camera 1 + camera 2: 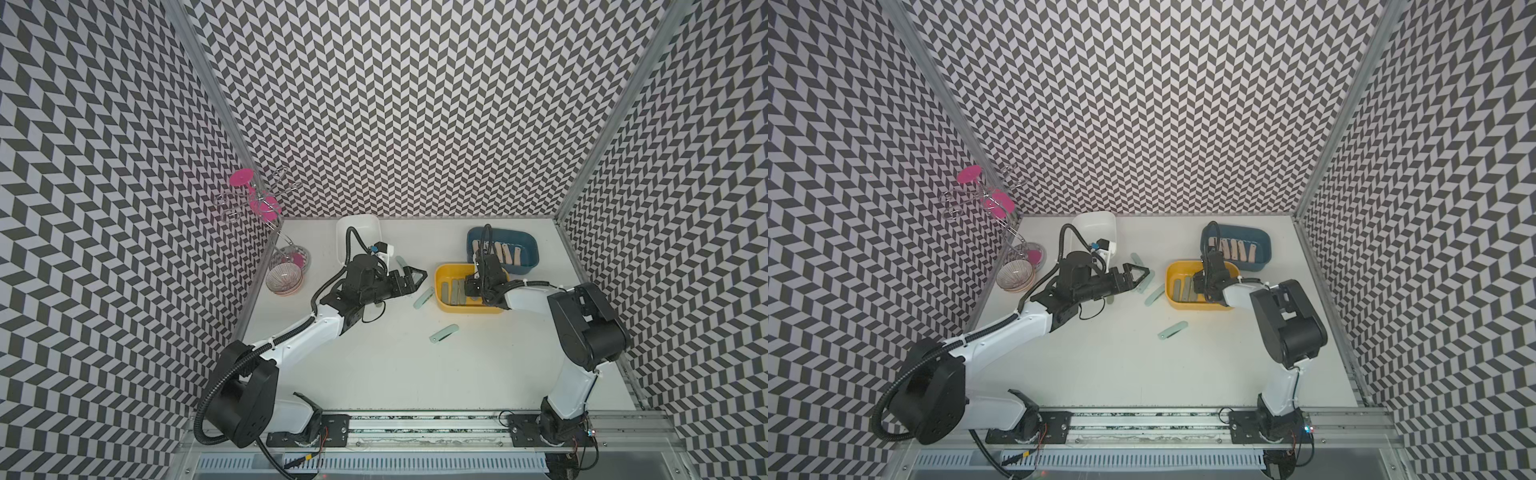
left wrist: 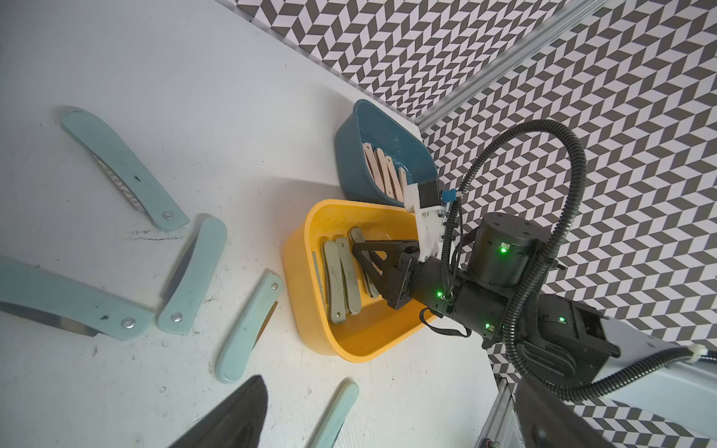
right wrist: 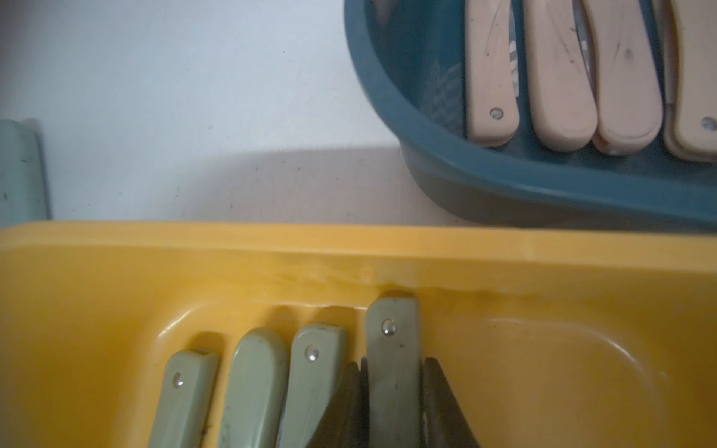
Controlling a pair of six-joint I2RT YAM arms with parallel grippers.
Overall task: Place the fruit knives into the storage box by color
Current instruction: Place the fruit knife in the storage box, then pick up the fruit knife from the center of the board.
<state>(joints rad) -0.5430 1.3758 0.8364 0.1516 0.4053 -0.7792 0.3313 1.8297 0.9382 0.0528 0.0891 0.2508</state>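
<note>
Right gripper (image 3: 393,364) is down inside the yellow box (image 1: 439,286), its two dark fingers (image 3: 438,388) flanking one olive knife (image 3: 392,318) that lies flat on the box floor, rivet end touching the far wall. The fingers are close on both sides, but I cannot tell if they pinch it or are just clear. Three more olive knives (image 3: 252,388) lie side by side next to it in the same box, on the side toward the left arm. Blue box (image 1: 534,251) sits just beside the yellow box's far corner, toward the back wall, and the peach knives (image 1: 505,253) lie in a row inside. White box (image 1: 357,224) is well apart from the yellow box, on the left arm's side and nearer the back wall. Left gripper (image 1: 417,280) hangs between the white box and the yellow box with jaws spread wide, holding nothing. Mint knives are loose on the table (image 1: 395,374), all outside the yellow box: one (image 1: 424,297) just beside its wall on the left-arm side, one (image 1: 444,333) near its front corner toward the arm bases, one (image 1: 401,262) further off by the left gripper, and the left wrist view shows more (image 2: 194,271) in the same patch, one with its blade partly out (image 2: 66,298). Patterned bowl (image 1: 284,280) and wire rack (image 1: 257,199) stand far from the yellow box, beyond the white box.
</note>
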